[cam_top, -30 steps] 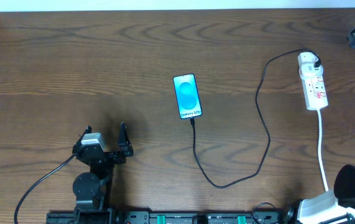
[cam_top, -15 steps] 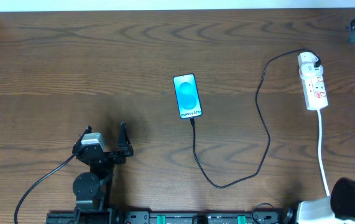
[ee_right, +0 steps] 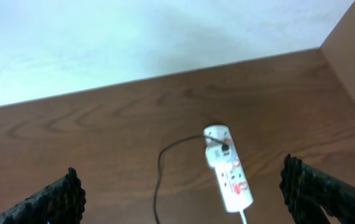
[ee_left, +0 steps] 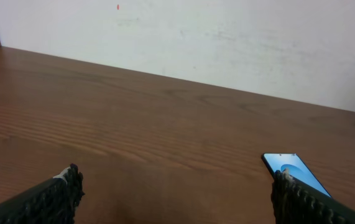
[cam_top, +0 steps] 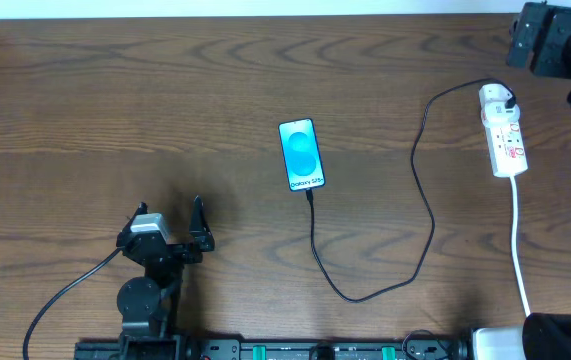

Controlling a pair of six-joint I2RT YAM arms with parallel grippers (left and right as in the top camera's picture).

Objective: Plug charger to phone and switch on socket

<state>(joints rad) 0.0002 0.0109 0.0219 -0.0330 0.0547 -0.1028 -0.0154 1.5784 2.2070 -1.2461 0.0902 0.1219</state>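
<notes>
Switching looks like the step in hand: the cable (cam_top: 423, 190) already runs from the plug (cam_top: 501, 98) in the far end of the socket (cam_top: 503, 135) to the near edge of the phone (cam_top: 301, 155), which lies face up well left of the socket, though whether the tip is fully home is too small to tell. The right end effector (ee_right: 180, 183), jaws spread wide and empty, hangs above the table (cam_top: 165, 100) with the socket in view ahead. It would do best to narrow, bring one fingertip over the red-marked switch (cam_top: 511, 150), and press straight down, clear of plug and cable, so the socket does not skid. The left end effector (cam_top: 170, 220), equally wide and empty, rests far left of the socket. Against a second ago, the right arm (cam_top: 550, 40) shows further into the overhead view beyond the socket; all else lies unchanged.
</notes>
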